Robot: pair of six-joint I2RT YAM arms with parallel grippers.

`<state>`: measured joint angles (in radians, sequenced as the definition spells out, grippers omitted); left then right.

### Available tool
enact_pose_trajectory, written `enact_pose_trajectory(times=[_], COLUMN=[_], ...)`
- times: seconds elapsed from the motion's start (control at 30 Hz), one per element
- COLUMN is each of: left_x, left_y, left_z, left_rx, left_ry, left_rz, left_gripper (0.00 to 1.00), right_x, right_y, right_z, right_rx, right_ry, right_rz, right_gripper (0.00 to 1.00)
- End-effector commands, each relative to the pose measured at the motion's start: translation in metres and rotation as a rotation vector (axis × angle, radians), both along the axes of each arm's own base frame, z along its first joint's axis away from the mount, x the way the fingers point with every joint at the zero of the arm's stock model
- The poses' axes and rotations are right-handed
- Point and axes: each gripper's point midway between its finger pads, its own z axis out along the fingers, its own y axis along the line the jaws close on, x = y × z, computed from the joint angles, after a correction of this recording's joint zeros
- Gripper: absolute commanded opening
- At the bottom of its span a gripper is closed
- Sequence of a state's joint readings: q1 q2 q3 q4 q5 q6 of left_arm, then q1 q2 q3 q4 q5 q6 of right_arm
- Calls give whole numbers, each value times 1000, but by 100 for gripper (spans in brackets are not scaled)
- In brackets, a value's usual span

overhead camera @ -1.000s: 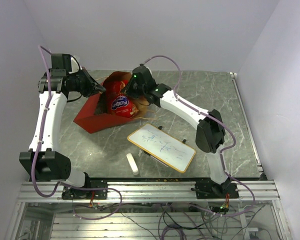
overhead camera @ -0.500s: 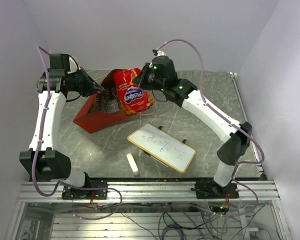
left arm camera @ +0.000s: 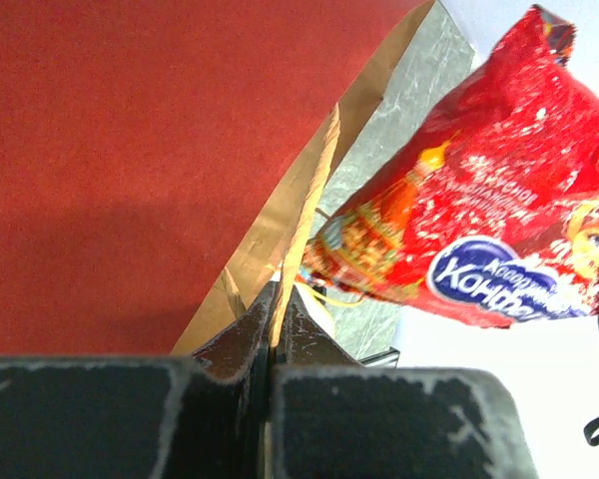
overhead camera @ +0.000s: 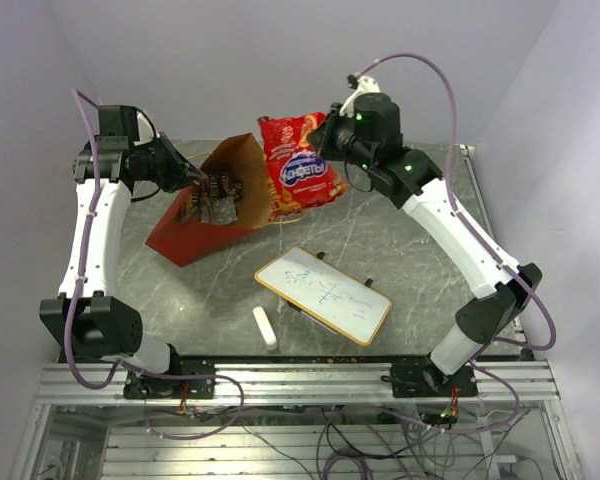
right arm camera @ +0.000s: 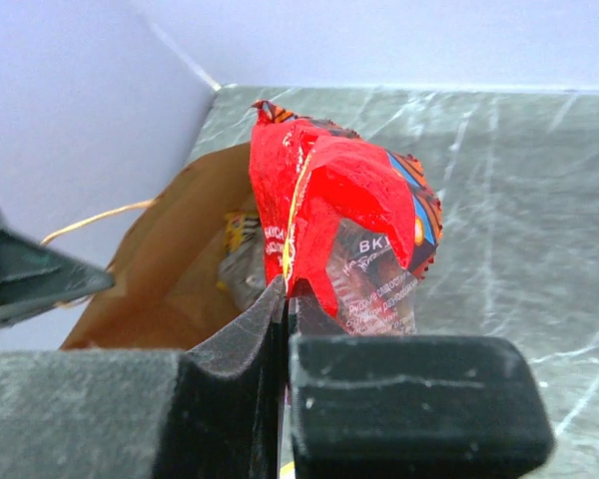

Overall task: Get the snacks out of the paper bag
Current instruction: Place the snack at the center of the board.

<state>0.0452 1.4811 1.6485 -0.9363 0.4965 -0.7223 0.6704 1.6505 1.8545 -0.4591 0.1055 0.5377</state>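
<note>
the right tool [overhead camera: 329,141] is closed on an edge of the red snack bag [overhead camera: 300,168], which hangs in the air just beside the paper bag [overhead camera: 183,235]. the left tool [overhead camera: 193,178] is closed on the paper bag's rim. small packets [overhead camera: 216,200] lie inside it.

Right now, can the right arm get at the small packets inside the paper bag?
Probably not yet: the right gripper is shut on the red-orange snack bag, held up beside the paper bag. The small packets show in its open mouth; only the full grip hinders.
</note>
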Motion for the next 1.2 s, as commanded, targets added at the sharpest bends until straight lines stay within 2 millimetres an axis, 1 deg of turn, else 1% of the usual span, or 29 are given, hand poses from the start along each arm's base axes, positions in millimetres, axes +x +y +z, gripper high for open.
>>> enact_pose_trajectory(times=[0.0,0.03,0.07,0.1,0.13,0.2,0.27,0.43,0.53,0.6,0.67,0.73,0.8,0.83,0.87,0.9,0.93,0.97,1.0,1.1,1.17], left_x=[2,2,2,2,2,3,4,6,5,4,4,4,5,5,5,5,5,4,4,1,0], left_y=[3,3,3,4,4,5,6,6,4,5,5,6,6,5,5,5,5,5,6,7,7], left_z=[9,7,7,6,5,6,8,13,12,11,11,11,12,13,13,14,15,16,16,16,16], left_rx=[8,9,10,12,11,14,22,22,10,11,15,15,13,11,9,9,9,10,15,30,33], left_ry=[-19,-14,-12,-8,-8,-7,-14,-25,-25,-22,-23,-23,-24,-27,-27,-29,-30,-34,-35,-30,-29], left_rz=[-9,-7,-8,-7,-8,-9,-9,-20,-22,-19,-17,-15,-10,-13,-11,-12,-12,-13,-11,-12,-17], left_gripper=[7,7,7,7,7,7,7,7,7,7,7,7,7,7,7,7,7,7,7,7,7], right_x=[23,29,33,42,48,58,70,103,124,136,151,169,187,197,209,217,227,234,242,259,262], right_y=[-64,-74,-78,-92,-102,-112,-121,-132,-125,-119,-124,-135,-152,-160,-169,-179,-189,-199,-206,-228,-244], right_z=[65,63,60,59,59,52,39,-4,-28,-38,-54,-75,-107,-125,-157,-169,-197,-205,-233,-269,-287], right_rx=[82,87,93,95,97,76,64,25,38,70,119,155,155,145,132,132,121,114,94,-16,-97], right_ry=[-173,-171,-166,-164,-167,-160,-145,-108,-66,-48,-15,13,59,85,132,150,194,205,245,274,309], right_rz=[-142,-159,-165,-193,-209,-232,-255,-289,-267,-249,-247,-261,-281,-290,-289,-283,-281,-276,-268,-271,-313], right_gripper=[0,0,0,0,0,0,0,0,0,0,0,0,0,0,0,0,0,0,0,3,8])
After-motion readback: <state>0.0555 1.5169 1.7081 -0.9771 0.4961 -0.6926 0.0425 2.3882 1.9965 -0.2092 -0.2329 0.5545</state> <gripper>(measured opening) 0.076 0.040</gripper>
